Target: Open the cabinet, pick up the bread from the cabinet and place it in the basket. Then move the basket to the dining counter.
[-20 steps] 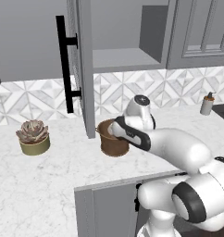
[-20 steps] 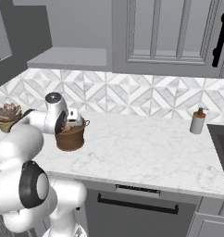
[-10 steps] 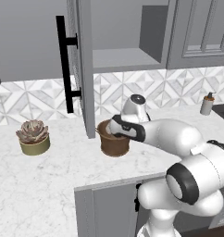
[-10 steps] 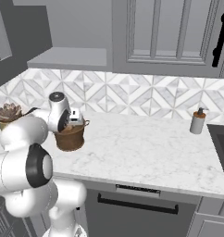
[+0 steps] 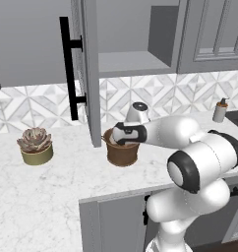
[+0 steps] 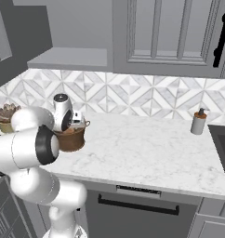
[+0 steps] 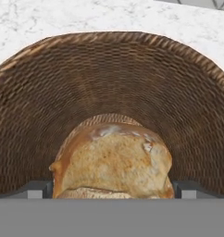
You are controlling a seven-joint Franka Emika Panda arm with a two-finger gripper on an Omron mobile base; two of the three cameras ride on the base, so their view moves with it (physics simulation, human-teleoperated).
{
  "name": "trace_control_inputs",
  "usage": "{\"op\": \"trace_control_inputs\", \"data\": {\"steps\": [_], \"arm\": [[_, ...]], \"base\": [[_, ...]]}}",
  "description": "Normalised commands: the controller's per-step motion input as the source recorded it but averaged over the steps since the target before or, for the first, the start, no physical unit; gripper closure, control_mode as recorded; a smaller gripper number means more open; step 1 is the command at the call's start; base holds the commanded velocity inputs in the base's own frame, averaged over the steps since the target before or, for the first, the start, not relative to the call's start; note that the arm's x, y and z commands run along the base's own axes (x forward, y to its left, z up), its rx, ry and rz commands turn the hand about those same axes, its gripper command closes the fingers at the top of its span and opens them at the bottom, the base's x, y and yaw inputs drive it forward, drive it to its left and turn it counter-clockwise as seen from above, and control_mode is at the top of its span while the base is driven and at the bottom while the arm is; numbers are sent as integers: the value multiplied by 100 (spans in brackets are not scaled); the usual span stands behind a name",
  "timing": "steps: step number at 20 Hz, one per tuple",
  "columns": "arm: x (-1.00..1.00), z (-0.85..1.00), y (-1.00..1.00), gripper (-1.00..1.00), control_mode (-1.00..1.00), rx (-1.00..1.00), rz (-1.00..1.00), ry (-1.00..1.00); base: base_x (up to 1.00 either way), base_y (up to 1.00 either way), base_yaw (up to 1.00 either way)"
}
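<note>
Nearest to me the white arm reached across the front edge of the table, its gripper (image 5: 122, 136) dipped into the mouth of the basket (image 5: 122, 153), which stood on the marble table toward its left part, just in front of the open cabinet door (image 5: 89, 74). From the hand's own view the bread (image 7: 113, 163) lay down inside the basket, against the woven wall, with the two dark fingertips (image 7: 36, 189) pressing on either side of it; I judged the loaf still held between them. So the placing step looked as good as done, and the step in hand seemed to be the release and the turn toward carrying the basket. The next move, to my mind, called for opening the fingers and lifting the gripper clear of the rim without dragging the loaf up, then taking a firm hold of the basket's rim or one of its small side handles, keeping it upright so the bread stayed in. Off toward the table's left end sat a succulent pot (image 5: 37, 146), well apart from the basket. Farther back ran the diamond-tiled backsplash (image 6: 133, 97), a small soap bottle (image 6: 197, 122) stood near the table's right end, and above hung the cabinet (image 5: 135, 34) with its bare shelf.
</note>
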Motion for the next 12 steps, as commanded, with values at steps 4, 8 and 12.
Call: {"op": "trace_control_inputs", "data": {"steps": [4, 8, 12], "arm": [[0, -4, 0, -100, -100, 0, 0, 0], [-7, 2, 0, -100, -100, 0, 0, 0], [-10, 29, 0, -100, -100, 0, -3, -3]], "base": [[0, 0, 0], [0, 0, 0], [0, 0, 0]]}}
